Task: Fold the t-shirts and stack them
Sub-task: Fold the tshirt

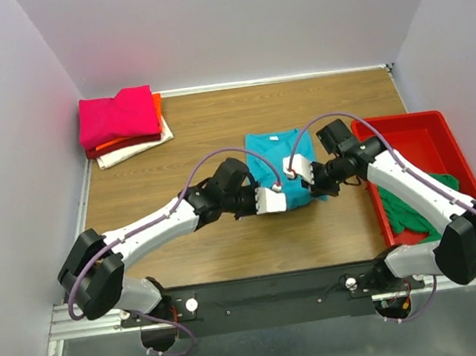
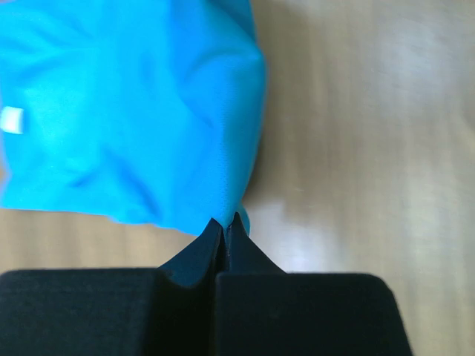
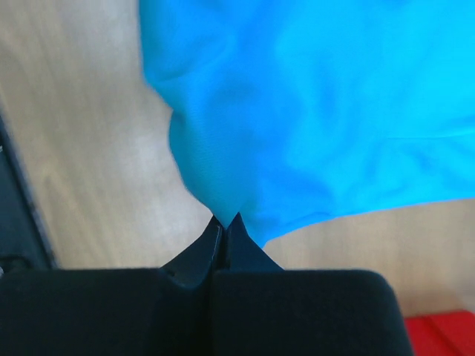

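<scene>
Find teal shirt (image 1: 263, 153) at mid-worktop (image 1: 197, 131), bunched and part-folded, long axis running roughly from near edge to far edge. Find left fingers (image 2: 241, 256) clenched on cloth at its near left corner, and right fingers (image 3: 241, 248) clenched on cloth at its near right side. Confirm a pinch of teal in both wrist views.

From either pinch, see the rest of the shirt lying ahead, toward the far edge and toward the other arm. Spot neck label (image 2: 11, 119) well away from the left fingers. Judge neither arm nearer, since both are already on the near hem.

Expect a paired lift carrying that hem toward the far edge, kept level to avoid skew. Note stack (image 1: 122, 116) at far left corner, on the left arm's side.
</scene>
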### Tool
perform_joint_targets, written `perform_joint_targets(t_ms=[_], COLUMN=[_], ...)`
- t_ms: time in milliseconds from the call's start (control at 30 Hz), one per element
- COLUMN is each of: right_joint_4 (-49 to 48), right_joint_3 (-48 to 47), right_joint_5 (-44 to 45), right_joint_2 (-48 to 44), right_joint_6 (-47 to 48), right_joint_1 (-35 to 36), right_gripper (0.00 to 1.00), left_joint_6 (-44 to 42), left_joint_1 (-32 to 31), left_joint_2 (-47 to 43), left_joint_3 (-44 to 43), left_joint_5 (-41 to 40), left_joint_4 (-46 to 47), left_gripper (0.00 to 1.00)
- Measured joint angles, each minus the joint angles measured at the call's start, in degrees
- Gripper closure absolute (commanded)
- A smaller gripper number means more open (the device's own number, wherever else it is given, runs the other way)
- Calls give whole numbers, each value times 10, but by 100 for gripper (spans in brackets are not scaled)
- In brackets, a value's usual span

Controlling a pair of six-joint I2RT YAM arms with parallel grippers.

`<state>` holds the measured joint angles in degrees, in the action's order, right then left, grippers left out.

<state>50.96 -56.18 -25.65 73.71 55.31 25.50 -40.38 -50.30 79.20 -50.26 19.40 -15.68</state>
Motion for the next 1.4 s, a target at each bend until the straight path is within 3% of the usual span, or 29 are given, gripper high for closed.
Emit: perform_joint_targets(t_ms=[300,767,1033,1400], right_joint_4=[-5,-75,-101,-164], right_joint_3=[-171,-439,-536,-563], right_joint_5=[37,58,66,57], right_joint_2=[110,433,534,571], right_joint_6=[-22,-73,-111,-161], right_joint_1=[-66,-157,-161,-160], right_gripper=[99,99,99,99], left_joint_6=[-78,-81,-45,-2], left_joint_1=[104,197,210,211], left_joint_2=[102,450,508,512], left_joint_3=[-180,-519,-551,-510], left_joint_5=[-9,-7,-42,-91], left_joint_4=[-3,28,28,73], left_gripper=[100,100,100,100])
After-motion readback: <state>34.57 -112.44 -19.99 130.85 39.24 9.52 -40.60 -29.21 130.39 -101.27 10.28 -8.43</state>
